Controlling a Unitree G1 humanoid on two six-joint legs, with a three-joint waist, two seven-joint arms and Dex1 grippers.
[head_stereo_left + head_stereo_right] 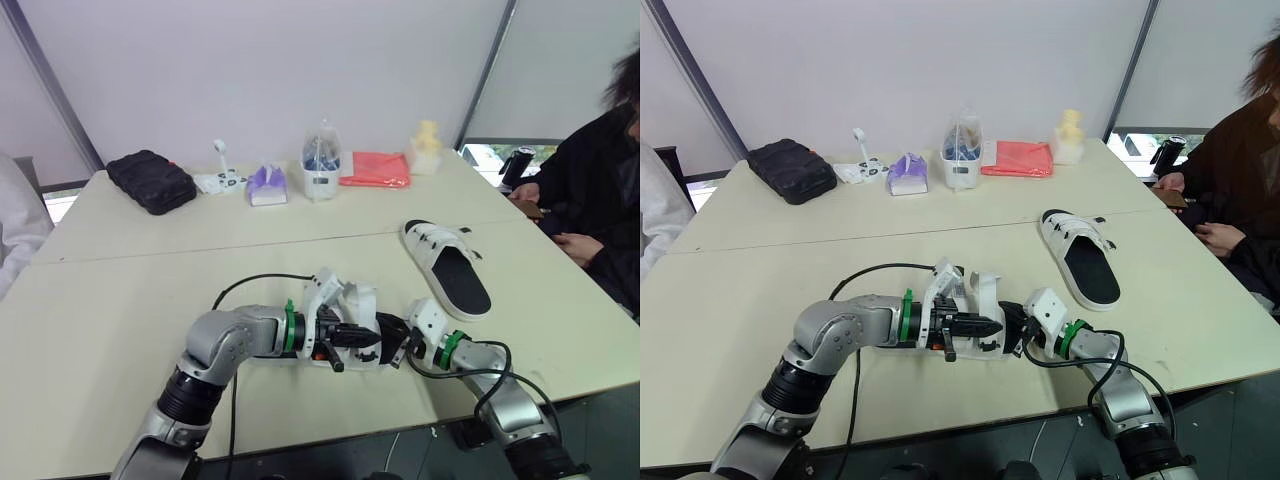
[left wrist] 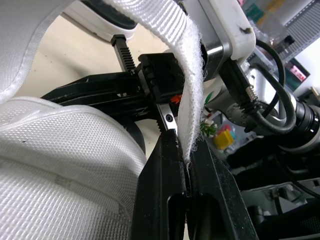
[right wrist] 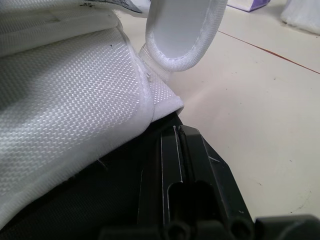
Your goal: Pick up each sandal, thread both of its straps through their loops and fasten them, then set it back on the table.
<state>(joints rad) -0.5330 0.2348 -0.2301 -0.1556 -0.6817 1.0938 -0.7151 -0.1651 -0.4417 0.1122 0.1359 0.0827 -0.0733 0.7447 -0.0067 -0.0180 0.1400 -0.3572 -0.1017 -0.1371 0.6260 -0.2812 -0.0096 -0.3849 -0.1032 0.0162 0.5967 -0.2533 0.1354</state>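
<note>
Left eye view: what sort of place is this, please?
Probably an office or lab meeting room. Two pale tables stand pushed together before plain white partition walls, a person sits at the right edge, and a tissue pack and black pouch lie at the far side.

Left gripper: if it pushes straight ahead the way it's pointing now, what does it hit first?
Beyond the strap pinched by the left gripper, probably the right gripper, which faces it close ahead. The exact gap is unclear.

No legible txt, brand or nos.; print on purple pack (image 1: 267, 185) at 12 o'clock on table (image 1: 120, 300) is too small to read.
</note>
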